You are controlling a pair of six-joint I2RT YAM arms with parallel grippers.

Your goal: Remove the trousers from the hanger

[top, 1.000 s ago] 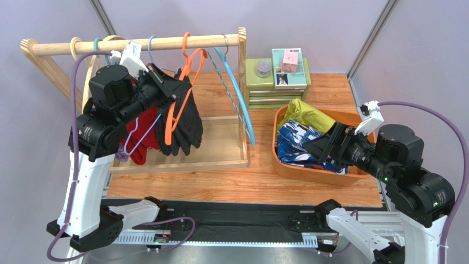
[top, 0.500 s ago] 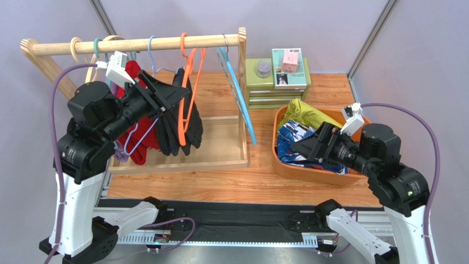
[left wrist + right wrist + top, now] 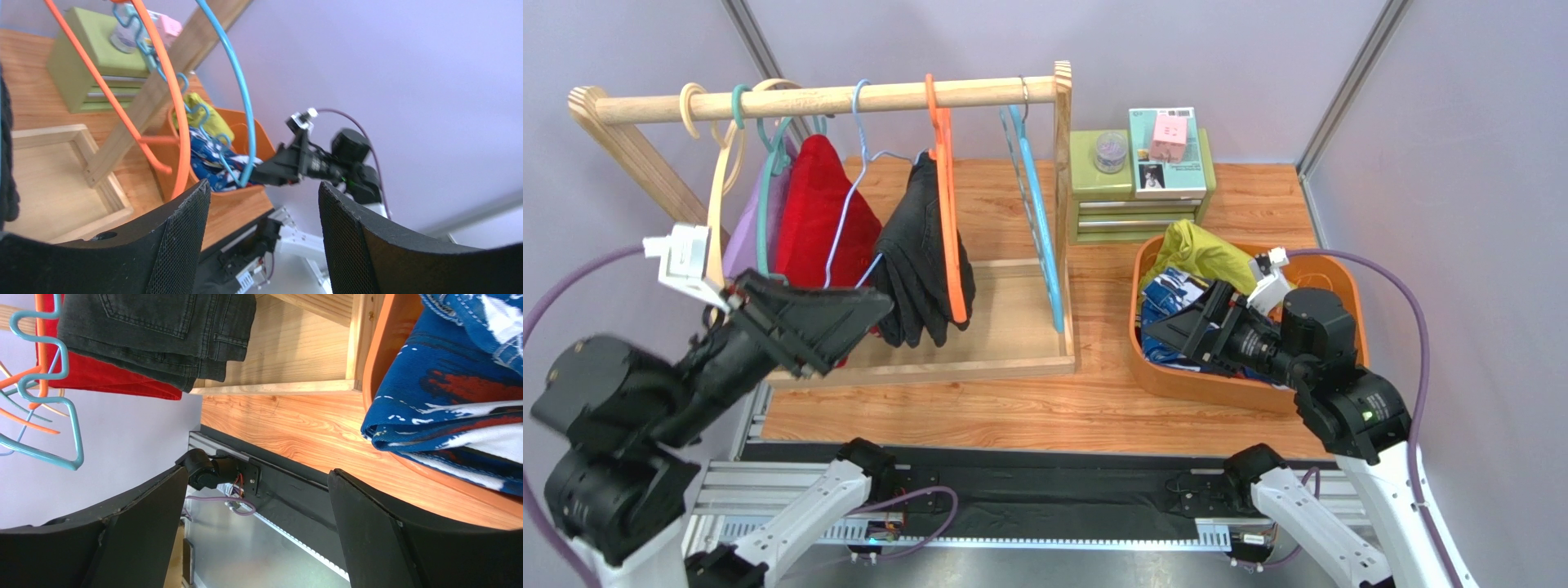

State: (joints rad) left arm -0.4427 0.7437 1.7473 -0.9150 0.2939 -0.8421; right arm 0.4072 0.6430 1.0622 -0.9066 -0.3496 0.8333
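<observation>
Trousers (image 3: 1185,294) lie in the orange basket (image 3: 1210,387), yellow-green pair (image 3: 1212,254) behind navy pair (image 3: 1169,316), the latter seemingly just ahead of the right claw (image 3: 1176,338), spread empty; left claw (image 3: 869,315), also spread, sits well apart.

You have a black garment (image 3: 918,267) and a red garment (image 3: 809,211) hanging from the wooden rack (image 3: 891,94), with stacked green boxes (image 3: 1112,211) behind the orange basket (image 3: 1185,381)

We see the yellow-green trousers (image 3: 1210,255) crumpled right of centre, the navy printed trousers (image 3: 1161,309) bunched just below, touching.
</observation>
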